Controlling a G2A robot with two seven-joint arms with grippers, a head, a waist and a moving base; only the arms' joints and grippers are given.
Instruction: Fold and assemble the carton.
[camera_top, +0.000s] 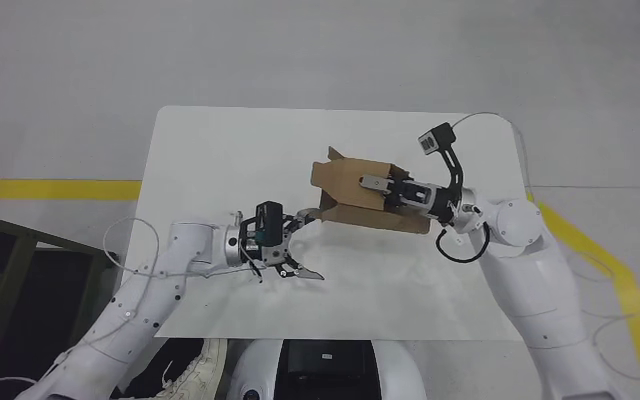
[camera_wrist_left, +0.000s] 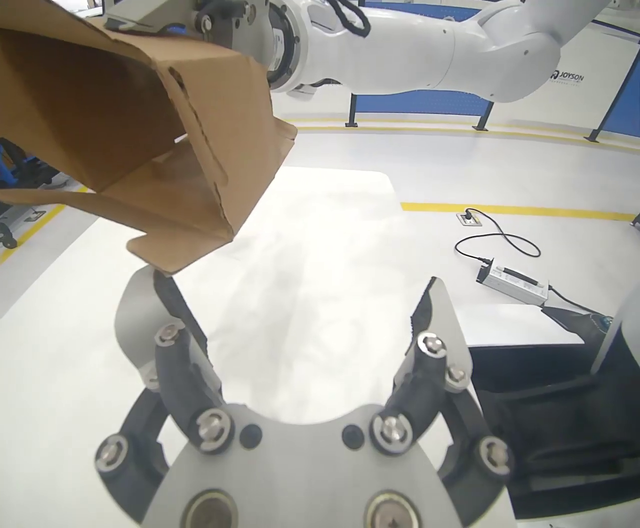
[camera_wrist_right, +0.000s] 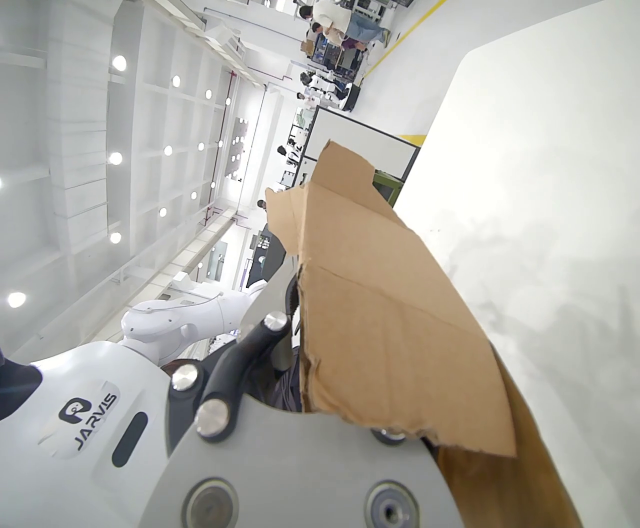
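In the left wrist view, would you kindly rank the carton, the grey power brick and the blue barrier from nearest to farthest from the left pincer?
1. The carton, its flap close by the left pincer.
2. The power brick, on the floor beyond the table.
3. The blue barrier, far across the floor.

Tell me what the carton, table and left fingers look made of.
The carton looks like matte brown cardboard: creases, a ragged edge. The table has a smooth white top, faintly scuffed, perhaps laminate. The left fingers are dull metal plates with black, likely rubber, pads.

Brown carton (camera_wrist_right: 395, 325) w/ table (camera_wrist_right: 530, 175) behind
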